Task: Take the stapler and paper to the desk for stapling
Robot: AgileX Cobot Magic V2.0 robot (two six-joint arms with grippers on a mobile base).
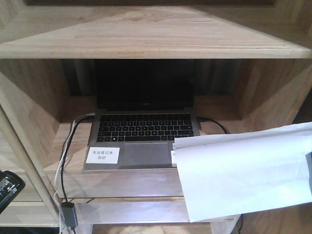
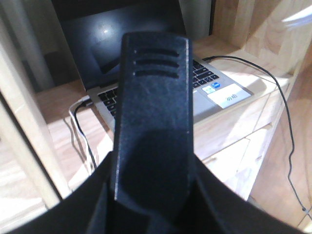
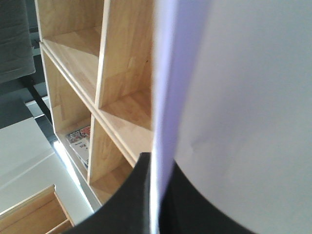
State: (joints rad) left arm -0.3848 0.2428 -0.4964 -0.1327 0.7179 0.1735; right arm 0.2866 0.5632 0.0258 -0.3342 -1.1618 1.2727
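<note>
In the left wrist view the black stapler [image 2: 153,97] stands up between the dark fingers of my left gripper [image 2: 155,195], which is shut on its lower end. Its tip points toward the laptop. The front view shows only a black and silver bit of the stapler [image 1: 7,187], at the left edge. The white paper [image 1: 243,170] hangs tilted at the lower right, in front of the shelf. My right gripper [image 3: 156,195] is shut on the paper's [image 3: 243,97] edge, and the sheet fills the right half of that view. The desk is out of view.
An open laptop [image 1: 141,126] with a white label [image 1: 103,155] sits inside the light-wood shelf unit [image 1: 146,44]. Black and white cables [image 1: 66,161] hang off its left side to an adapter [image 1: 69,214]. Magazines [image 3: 80,141] lie in a lower compartment.
</note>
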